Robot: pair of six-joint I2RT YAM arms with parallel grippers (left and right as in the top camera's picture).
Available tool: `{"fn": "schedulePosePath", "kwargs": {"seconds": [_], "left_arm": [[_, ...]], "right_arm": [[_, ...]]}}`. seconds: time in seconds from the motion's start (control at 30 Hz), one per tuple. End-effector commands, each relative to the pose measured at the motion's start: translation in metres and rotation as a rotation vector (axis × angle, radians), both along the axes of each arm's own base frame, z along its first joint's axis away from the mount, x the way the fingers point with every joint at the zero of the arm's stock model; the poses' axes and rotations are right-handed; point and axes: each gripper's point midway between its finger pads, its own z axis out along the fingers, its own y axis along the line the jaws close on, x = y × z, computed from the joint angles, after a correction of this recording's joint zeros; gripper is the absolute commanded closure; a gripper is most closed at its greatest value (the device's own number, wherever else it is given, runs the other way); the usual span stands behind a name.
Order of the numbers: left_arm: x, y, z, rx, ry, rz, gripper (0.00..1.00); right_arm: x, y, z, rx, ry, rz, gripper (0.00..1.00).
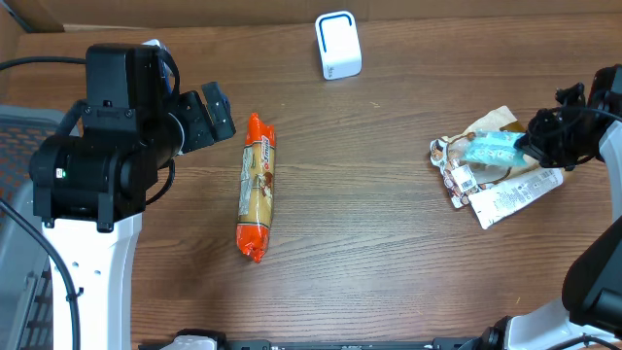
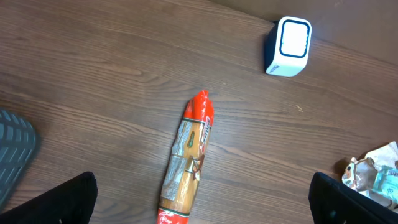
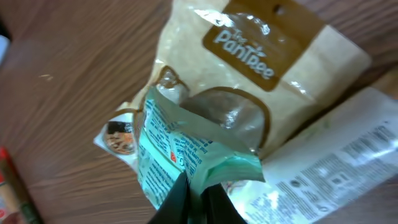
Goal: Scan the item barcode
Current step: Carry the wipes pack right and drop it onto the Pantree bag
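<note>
Pinching teal packet [image 3: 165,149] edge, scanner [image 1: 338,46] well apart

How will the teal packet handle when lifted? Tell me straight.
Probably floppy: the teal packet is thin, crinkled film and buckles where the right gripper pinches its edge. Likely light, since it looks like a flat, slim pouch. Its glossy surface might slip from so small a pinch.

A dark brown wood-grain table [image 1: 389,243] fills the overhead view, its grain running from 9 to 3 o'clock, evenly lit with a faint sheen. Along the 12 o'clock edge stands a tan cardboard wall [image 1: 194,12]. At 9 o'clock a grey slatted basket [image 1: 12,131] shows, cut by the frame
</note>
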Motion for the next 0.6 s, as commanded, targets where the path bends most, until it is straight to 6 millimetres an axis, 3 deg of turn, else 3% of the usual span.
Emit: {"fn": "schedulePosePath", "kwargs": {"seconds": [0.0, 0.03, 0.13, 0.27, 0.5, 0.57], "left_arm": [[0.001, 0.002, 0.005, -0.002, -0.015, 0.012, 0.0], [0.001, 0.002, 0.005, -0.002, -0.015, 0.012, 0.01], [0.001, 0.002, 0.005, -0.002, -0.015, 0.012, 0.01], [0.001, 0.002, 0.005, -0.002, -0.015, 0.012, 0.0], [0.001, 0.002, 0.005, -0.002, -0.015, 0.012, 0.01], [0.001, 0.002, 0.005, -0.002, -0.015, 0.012, 0.0]], "right_arm": [[-0.006, -0.011, -0.003, -0.072, 0.032, -0.02, 0.79], [-0.008, -0.011, -0.003, -0.073, 0.041, -0.02, 0.68], [-0.012, -0.01, -0.003, -0.066, 0.058, -0.019, 0.59], [-0.017, -0.003, 0.009, -0.047, 0.081, -0.004, 0.6], [-0.017, 0.011, 0.069, -0.114, 0.038, 0.067, 0.52], [-0.014, 0.024, 0.087, -0.076, 0.0, 0.086, 0.43]]}}
